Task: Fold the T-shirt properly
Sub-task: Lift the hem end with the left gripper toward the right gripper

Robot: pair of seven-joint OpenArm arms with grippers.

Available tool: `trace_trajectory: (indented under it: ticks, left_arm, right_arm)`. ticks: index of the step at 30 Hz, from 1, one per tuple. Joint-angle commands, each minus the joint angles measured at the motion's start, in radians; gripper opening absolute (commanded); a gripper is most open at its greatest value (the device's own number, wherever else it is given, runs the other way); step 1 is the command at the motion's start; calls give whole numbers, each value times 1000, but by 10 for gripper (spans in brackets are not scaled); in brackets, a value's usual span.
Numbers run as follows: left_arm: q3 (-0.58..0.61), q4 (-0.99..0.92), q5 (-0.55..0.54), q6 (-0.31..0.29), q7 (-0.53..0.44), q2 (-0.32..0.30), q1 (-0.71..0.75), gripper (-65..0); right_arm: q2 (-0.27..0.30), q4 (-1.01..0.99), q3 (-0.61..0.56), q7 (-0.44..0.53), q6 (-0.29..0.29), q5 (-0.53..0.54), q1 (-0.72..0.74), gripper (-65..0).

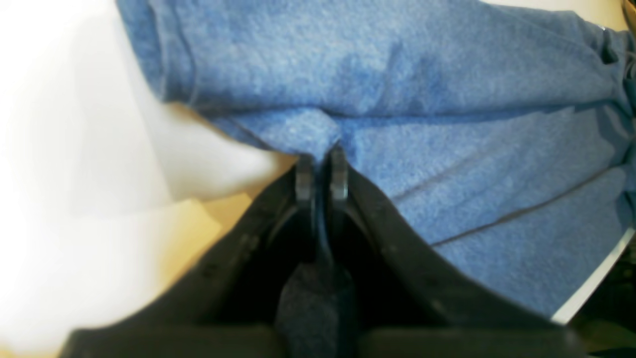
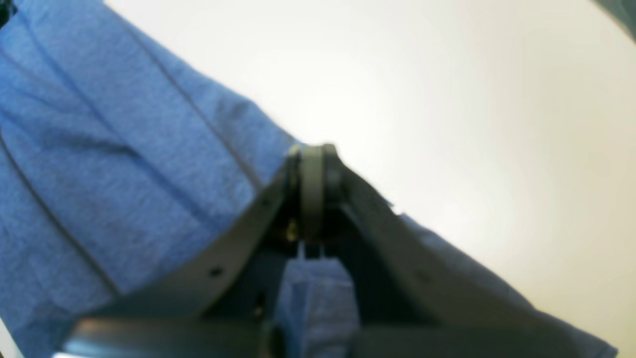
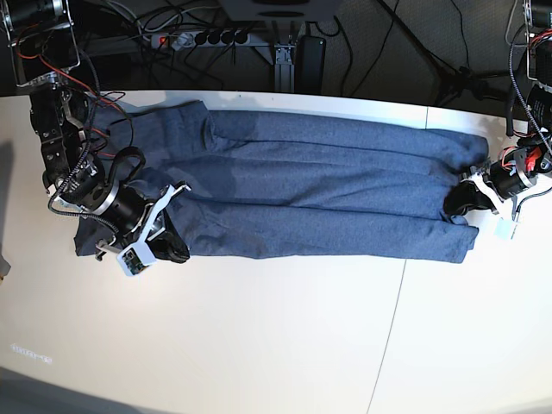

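step: the left arm is gripping one end of the long-folded shirt
left claw: clamping cloth
right claw: shut, empty
next: letting go of the held end

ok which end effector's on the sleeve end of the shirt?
The right end effector, at the base view's left, where the T-shirt widens into sleeves. The left end effector grips the narrower straight end opposite.

White table, a power strip and tangled cables on dark floor behind.
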Motion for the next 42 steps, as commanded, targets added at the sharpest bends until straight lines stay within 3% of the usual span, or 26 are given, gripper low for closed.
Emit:
trace_trajectory:
  ticks: [1, 19, 28, 31, 34, 42]
  left_arm:
    - [-5, 2, 23, 31, 11, -17, -18, -650]
    - [-6, 29, 50, 35, 18, -34, -64, -650]
    - [-6, 328, 153, 40, 24, -27, 38, -650]
    - [-6, 425, 232, 121, 4, 2, 82, -650]
    - [-6, 495, 304, 159, -8, 45, 99, -650]
    - [-6, 600, 347, 164, 7, 167, 98, -650]
  right_arm:
    - [13, 19, 17, 17, 48, 5, 16, -650]
    - [13, 18, 53, 10, 48, 2, 13, -650]
    - [13, 18, 53, 12, 48, -18, 13, -650]
    - [13, 18, 53, 11, 48, -18, 13, -650]
    - [13, 18, 53, 11, 48, -18, 13, -650]
    - [13, 18, 53, 11, 48, -18, 13, -650]
